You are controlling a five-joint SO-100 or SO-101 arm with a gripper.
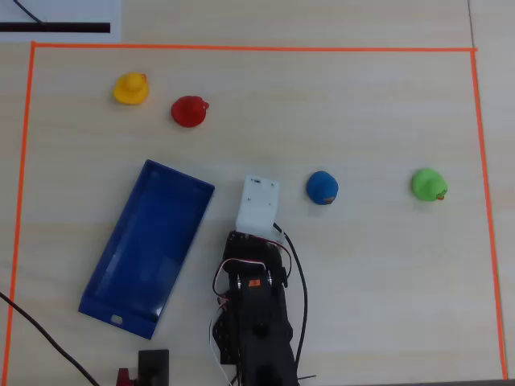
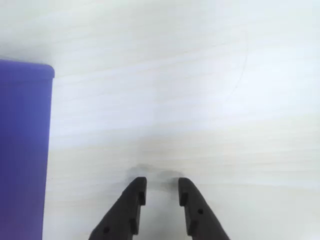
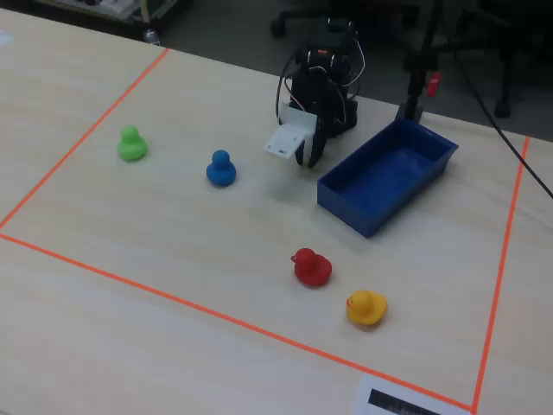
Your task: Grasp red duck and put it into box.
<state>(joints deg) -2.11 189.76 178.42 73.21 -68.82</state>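
Observation:
The red duck point(image 1: 190, 111) stands on the pale table beyond the box's far end, and it also shows in the fixed view point(image 3: 311, 267). It is out of the wrist view. The dark blue box point(image 1: 149, 241) lies empty to the left of the arm; it also shows in the fixed view point(image 3: 389, 181) and at the left edge of the wrist view point(image 2: 22, 150). My gripper point(image 2: 162, 187) hangs low over bare table beside the box, its jaws a small gap apart with nothing between them. In the overhead view a white wrist housing point(image 1: 258, 202) covers the gripper. In the fixed view the gripper point(image 3: 309, 157) points down.
A yellow duck point(image 1: 130, 88) stands left of the red one. A blue duck point(image 1: 322, 187) is just right of the gripper, and a green duck point(image 1: 428, 184) is farther right. Orange tape point(image 1: 241, 48) frames the work area. Cables trail from the arm base point(image 1: 253, 322).

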